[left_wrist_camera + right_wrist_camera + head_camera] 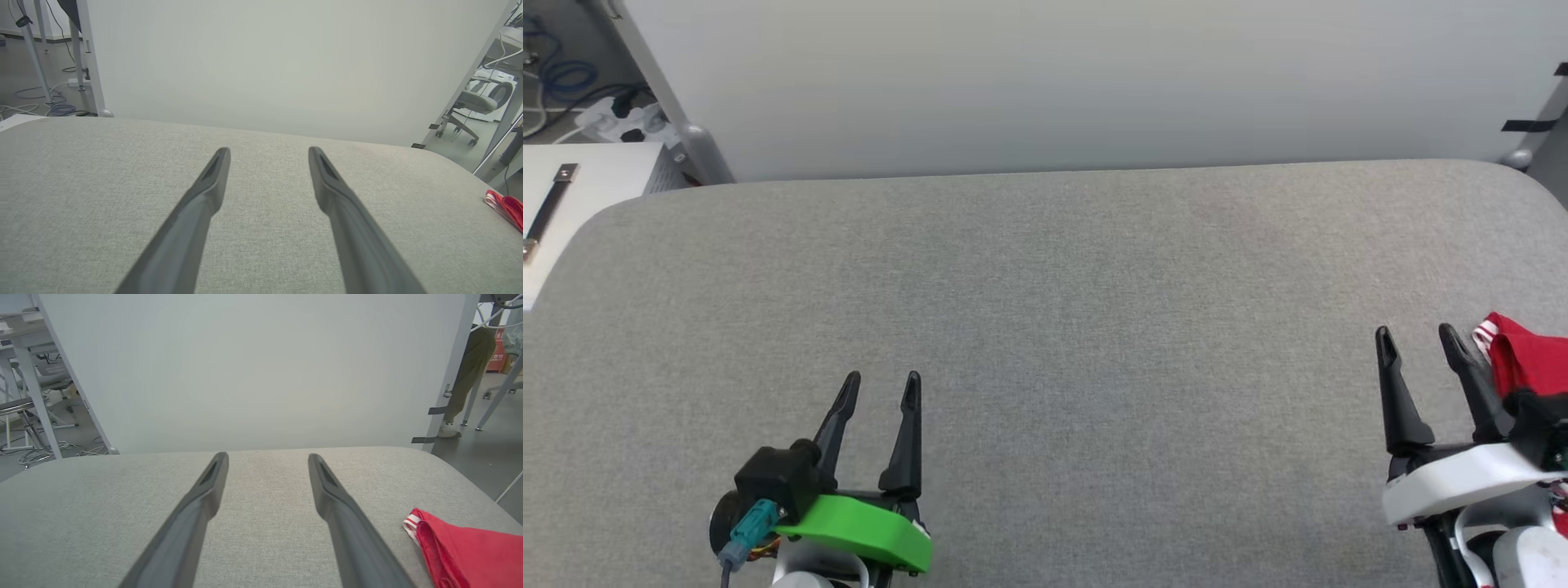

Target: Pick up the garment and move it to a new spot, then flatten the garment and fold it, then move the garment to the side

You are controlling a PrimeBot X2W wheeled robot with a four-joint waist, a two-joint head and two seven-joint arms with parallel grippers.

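My left gripper (pixel 882 380) is at 7 o'clock in the head view, over the grey padded surface (pixel 1045 269). Its 2 fingers are spread wide with nothing between them. My right gripper (pixel 1414 333) is at 4 o'clock, just as wide apart and equally empty. The garment (pixel 1531 359) lies folded at the surface's right edge, at 3 o'clock from my right gripper and just beside its outer finger. It shows red cloth and a red-white striped trim. In my right wrist view it lies at 4 o'clock.
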